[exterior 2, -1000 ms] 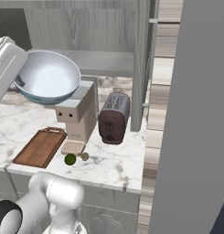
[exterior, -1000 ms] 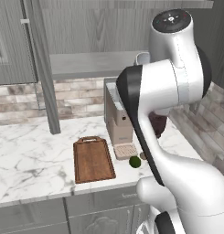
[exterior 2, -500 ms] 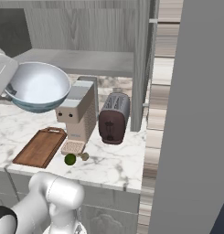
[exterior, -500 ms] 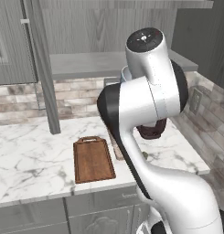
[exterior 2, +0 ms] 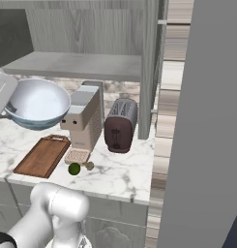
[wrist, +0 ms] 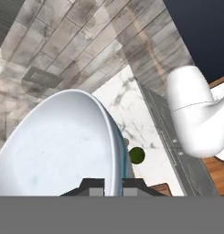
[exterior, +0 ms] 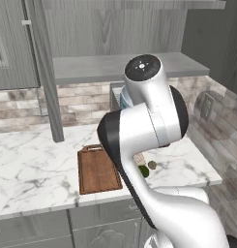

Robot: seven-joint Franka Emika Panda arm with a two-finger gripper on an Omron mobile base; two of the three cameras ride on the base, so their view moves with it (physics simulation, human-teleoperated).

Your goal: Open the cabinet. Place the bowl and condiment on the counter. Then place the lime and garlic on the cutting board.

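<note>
The bowl, white inside with a bluish outside, hangs above the left part of the counter, over the cutting board's far end. In the hand view my gripper is shut on the rim of the bowl. The lime and the garlic lie on the marble just right of the board, in front of the coffee machine. They also show past the arm, lime and garlic. The cabinet stands open. The condiment is out of view.
A beige coffee machine and a dark red toaster stand at the back of the counter. An open cabinet door hangs edge-on over the counter's left part. A tall grey panel closes the right side.
The arm has swung left and lowered the bowl from near the cabinet shelf to a spot over the counter beside the coffee machine. Lime, garlic and board have not moved.
</note>
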